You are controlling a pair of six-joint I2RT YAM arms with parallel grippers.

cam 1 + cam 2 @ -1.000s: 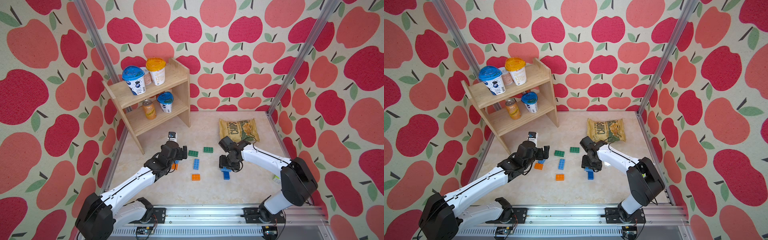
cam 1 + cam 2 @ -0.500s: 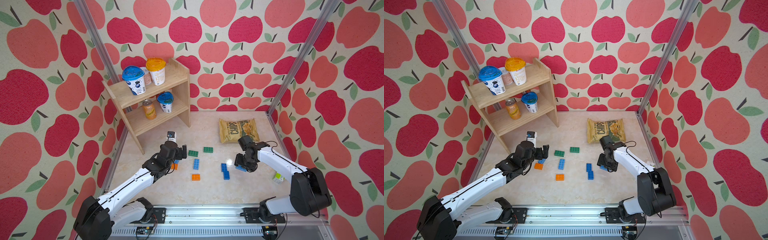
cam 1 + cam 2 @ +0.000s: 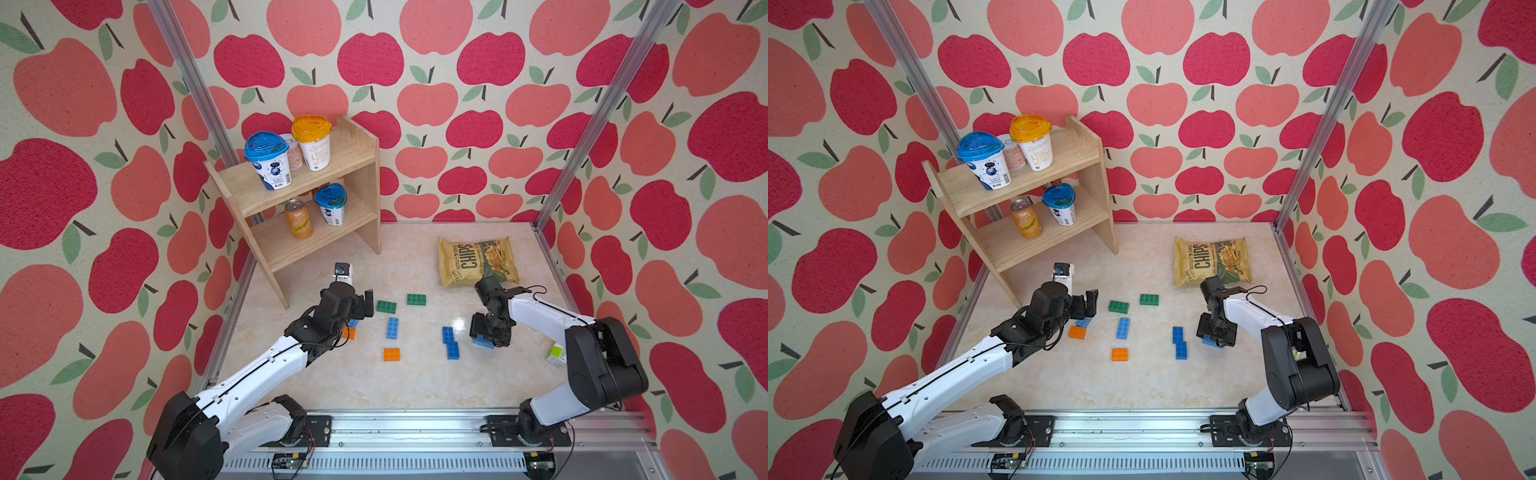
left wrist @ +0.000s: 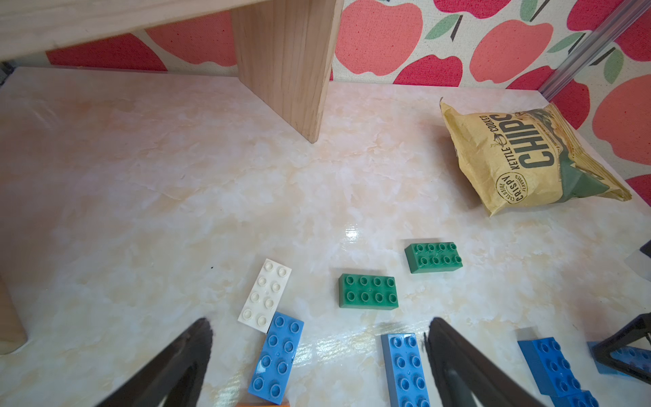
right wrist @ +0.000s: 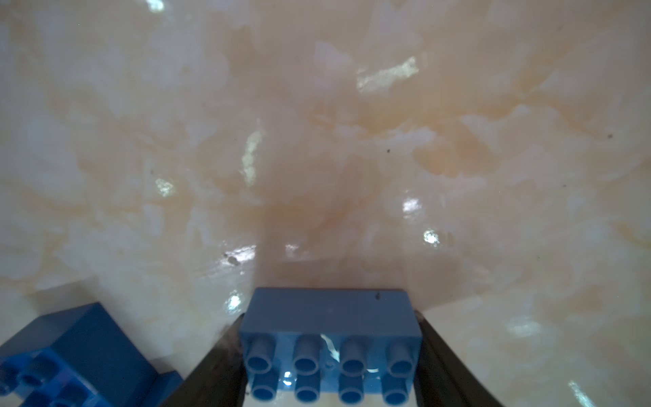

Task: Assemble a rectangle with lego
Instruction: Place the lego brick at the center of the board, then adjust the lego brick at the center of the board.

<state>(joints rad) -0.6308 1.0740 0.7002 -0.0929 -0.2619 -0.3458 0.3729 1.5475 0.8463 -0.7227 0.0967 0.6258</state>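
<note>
The lego lies loose on the marble table: two green bricks (image 3: pixel 386 306) (image 3: pixel 416 299), a blue brick (image 3: pixel 392 328), a stepped blue pair (image 3: pixel 450 343) and an orange brick (image 3: pixel 391 354). Partly under my left arm lie another orange brick (image 3: pixel 349 332) and a blue brick (image 4: pixel 276 357), with a white brick (image 4: pixel 265 296) touching it. My left gripper (image 3: pixel 365 303) (image 4: pixel 318 327) hangs open above these, holding nothing. My right gripper (image 3: pixel 486 336) (image 5: pixel 331 352) is shut on a blue 2x4 brick (image 5: pixel 331 317) by its short ends, low at the table, right of the stepped pair.
A wooden shelf (image 3: pixel 316 208) with cups and a can stands at the back left. A chips bag (image 3: pixel 478 259) lies at the back right. A small green-and-white carton (image 3: pixel 556 354) sits by the right wall, next to my right arm.
My right gripper has moved from the table's middle to the right with a blue brick, leaving the stepped blue pair behind, then sunk a little. The left arm has stayed put.
</note>
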